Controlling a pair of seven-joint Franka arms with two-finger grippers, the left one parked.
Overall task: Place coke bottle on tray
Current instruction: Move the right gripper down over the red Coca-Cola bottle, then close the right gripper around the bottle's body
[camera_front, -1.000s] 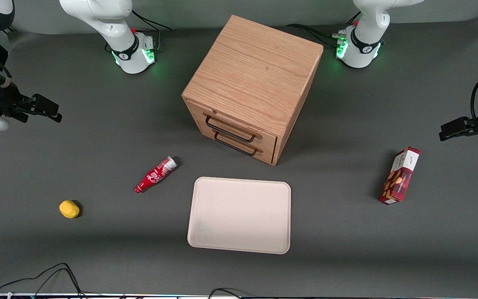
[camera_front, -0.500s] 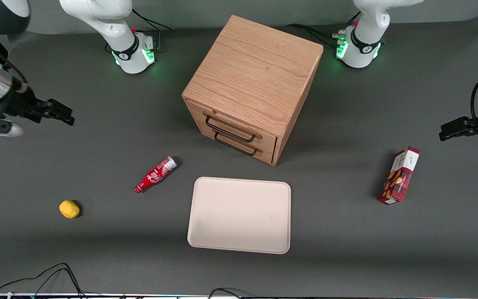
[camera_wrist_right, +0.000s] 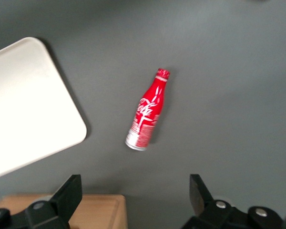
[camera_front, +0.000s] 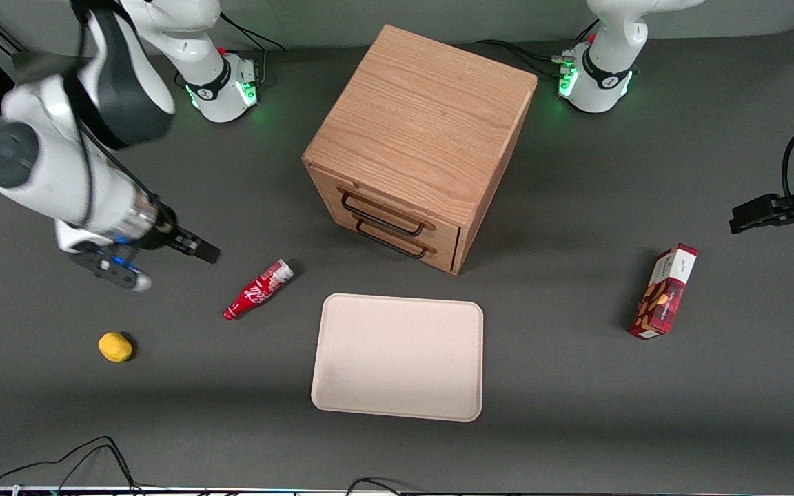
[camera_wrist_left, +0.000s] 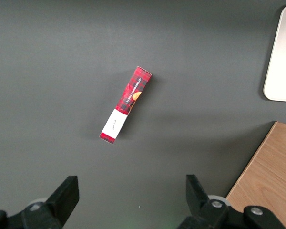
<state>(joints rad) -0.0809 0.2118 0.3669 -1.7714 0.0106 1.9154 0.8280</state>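
Observation:
The coke bottle lies on its side on the dark table, beside the tray and toward the working arm's end, its cap end nearer the front camera. It also shows in the right wrist view. The cream-beige tray lies flat in front of the wooden cabinet; one corner of it shows in the right wrist view. My right gripper is open and empty, in the air beside the bottle, a little farther from the front camera and clear of it. Its wide-apart fingers frame bare table.
A wooden drawer cabinet with two black handles stands in the middle of the table. A yellow lemon lies near the working arm's end. A red snack box lies toward the parked arm's end and shows in the left wrist view.
My right arm has swung in from the table's end toward the bottle and come lower. The gripper has stayed open. The bottle and tray have not moved.

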